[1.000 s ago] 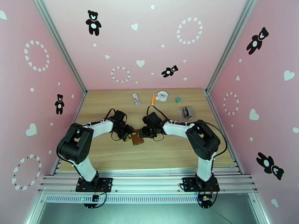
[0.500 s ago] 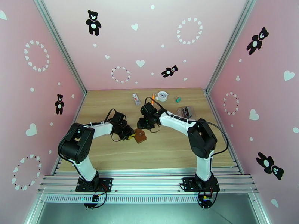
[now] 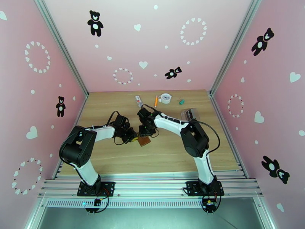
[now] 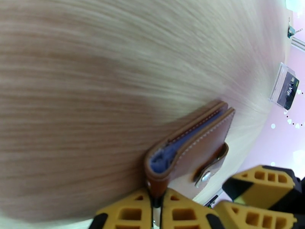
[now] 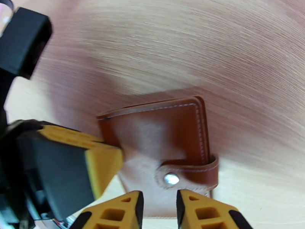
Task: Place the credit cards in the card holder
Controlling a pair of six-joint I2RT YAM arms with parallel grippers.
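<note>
— Since a second ago our right arm [image 3: 173, 124] has swung left and farther; its right fingers [image 5: 192, 207] hover over the card holder [image 5: 160, 130] by its snap tab [image 5: 190, 173], narrowly parted, gripping nothing.
— And our left fingers [image 4: 169, 205]?
— Pinched shut on the holder's left edge; it sits closed on the worktop [image 3: 171, 157], near the middle.
— The credit cards [image 4: 286, 85]?
— We see a dark one in the see-through pouch [image 4: 277, 81], far right.

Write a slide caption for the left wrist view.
Left gripper clamps the snapped-shut card holder by one corner, wooden table behind.
</note>
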